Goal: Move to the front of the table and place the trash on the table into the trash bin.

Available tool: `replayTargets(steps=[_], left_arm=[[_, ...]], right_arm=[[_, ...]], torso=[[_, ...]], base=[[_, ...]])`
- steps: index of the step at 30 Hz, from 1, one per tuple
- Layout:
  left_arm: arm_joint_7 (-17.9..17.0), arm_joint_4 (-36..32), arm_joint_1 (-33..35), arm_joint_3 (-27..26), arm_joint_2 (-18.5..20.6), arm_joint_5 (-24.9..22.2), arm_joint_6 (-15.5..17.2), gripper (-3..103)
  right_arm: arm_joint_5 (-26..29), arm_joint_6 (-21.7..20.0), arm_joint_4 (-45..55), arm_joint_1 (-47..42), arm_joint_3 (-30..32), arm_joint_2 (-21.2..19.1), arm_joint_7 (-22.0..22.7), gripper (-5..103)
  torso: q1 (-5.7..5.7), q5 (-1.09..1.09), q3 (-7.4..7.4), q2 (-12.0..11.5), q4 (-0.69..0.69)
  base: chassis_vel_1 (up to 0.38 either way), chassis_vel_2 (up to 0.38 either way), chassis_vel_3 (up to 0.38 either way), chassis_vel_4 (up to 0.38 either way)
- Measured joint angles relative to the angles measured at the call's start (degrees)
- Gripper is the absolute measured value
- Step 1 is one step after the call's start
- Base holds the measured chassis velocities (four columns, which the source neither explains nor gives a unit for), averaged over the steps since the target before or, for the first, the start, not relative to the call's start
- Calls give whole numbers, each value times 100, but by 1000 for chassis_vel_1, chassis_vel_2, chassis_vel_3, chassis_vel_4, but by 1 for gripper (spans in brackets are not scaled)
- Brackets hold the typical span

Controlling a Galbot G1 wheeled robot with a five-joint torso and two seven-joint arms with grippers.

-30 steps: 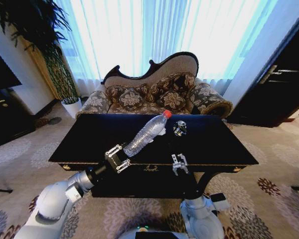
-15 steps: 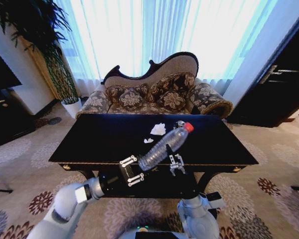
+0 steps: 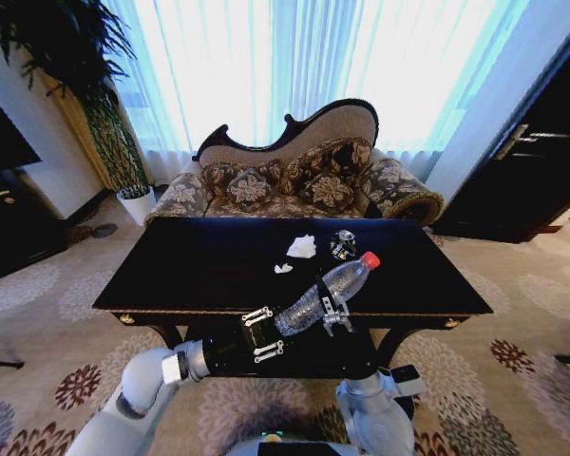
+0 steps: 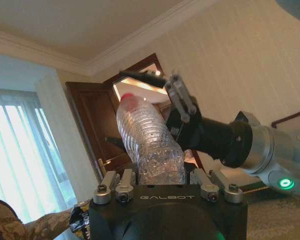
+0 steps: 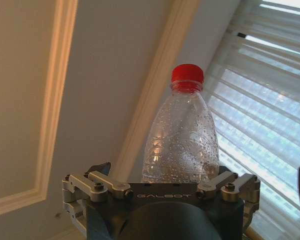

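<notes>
The black table (image 3: 171,256) stands right in front of me. On its far middle lie trash pieces: a white paper lump (image 3: 302,246), a smaller white scrap (image 3: 283,269) and a shiny silver-black bit (image 3: 342,244). My left gripper (image 3: 274,331) hovers over the table's near edge, shut on the base of a clear plastic bottle (image 3: 325,293) with a red cap. The bottle slants toward my right gripper (image 3: 336,309), which is open at the near edge with the bottle (image 5: 182,135) lying across it. In the left wrist view the right gripper (image 4: 180,95) sits just behind the bottle (image 4: 150,145). The trash bin is out of view.
A patterned sofa (image 3: 294,180) stands close behind the table. A potted plant (image 3: 123,152) is at the back left and a dark door (image 3: 532,171) at the right. Patterned carpet (image 3: 513,323) lies open on both sides of the table.
My left gripper has carried the bottle rightward and down toward the table's near edge, up against the right gripper. The right gripper has stayed put.
</notes>
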Motion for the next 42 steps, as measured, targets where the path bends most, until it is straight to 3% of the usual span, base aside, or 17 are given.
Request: replayTargets(steps=[1,3,7,9,12,15,16,18,24,26,29,30,32,34,35,38,42], left_arm=[[12,-27,24,-37,2,5,4,42],[15,-65,49,-68,6,8,6,42],[62,-260,184,-228,25,25,28,42],[82,-305,219,-274,25,27,29,42],[107,-431,326,-421,19,34,28,42],[118,-485,385,-501,2,37,21,42],[119,-528,447,-586,-30,40,-2,42],[119,-548,485,-644,-57,43,-20,42],[100,-708,804,-1119,-378,100,-83,42],[92,-753,938,-1401,-593,43,-158,54],[97,-753,1014,-1597,-741,-65,-222,59],[123,-741,1088,-1766,-882,-180,-297,70],[148,-721,1150,-1876,-987,-265,-356,70],[162,-651,1259,-2103,-1254,-467,-470,81],[162,-651,1259,-2103,-1254,-467,-470,81],[84,-559,1243,-2410,-1607,-853,-496,96],[-26,-533,1196,-2630,-1788,-1212,-410,100]], right_arm=[[-62,5,0,-18,4,-1,-28,103],[-113,23,-12,-27,15,-9,-43,99],[-302,78,-108,-76,99,-39,-172,78],[-349,87,-127,-91,114,-39,-213,78],[-454,121,-166,-141,167,-51,-352,62],[-482,138,-176,-160,196,-60,-412,57],[-494,146,-185,-169,226,-65,-452,47],[-501,148,-189,-171,246,-69,-484,47],[-426,172,-202,-190,457,-121,-580,33],[-278,183,-198,-168,607,-140,-580,28],[-161,182,-196,-142,714,-156,-640,23],[-29,182,-196,-123,805,-187,-707,23],[76,182,-205,-111,867,-215,-765,23],[339,178,-259,-82,1018,-291,-969,23],[339,178,-259,-82,1018,-291,-969,23],[522,157,-411,-49,1177,-376,-1391,23],[519,131,-615,-33,1296,-425,-1869,23]], torso=[[0,0,0,0,0],[0,-1,0,0,0],[0,0,0,0,0],[0,0,0,0,0],[0,0,0,0,0],[0,0,0,0,0],[0,0,0,0,-1],[0,1,0,0,0],[0,0,0,0,0],[0,-1,0,0,0],[0,1,0,0,0],[0,1,0,0,0],[0,0,0,0,0],[0,0,0,0,1],[0,0,0,0,1],[0,1,0,0,0],[0,1,0,0,0]], base=[[0,0,0,0],[0,0,0,0],[0,0,0,0],[0,0,0,0],[0,0,0,0],[0,0,0,0],[0,0,0,0],[0,0,0,0],[0,0,0,0],[0,0,0,0],[0,0,0,0],[0,0,0,0],[0,0,0,0],[0,0,0,0],[0,0,0,0],[0,0,0,0],[0,0,0,0]])
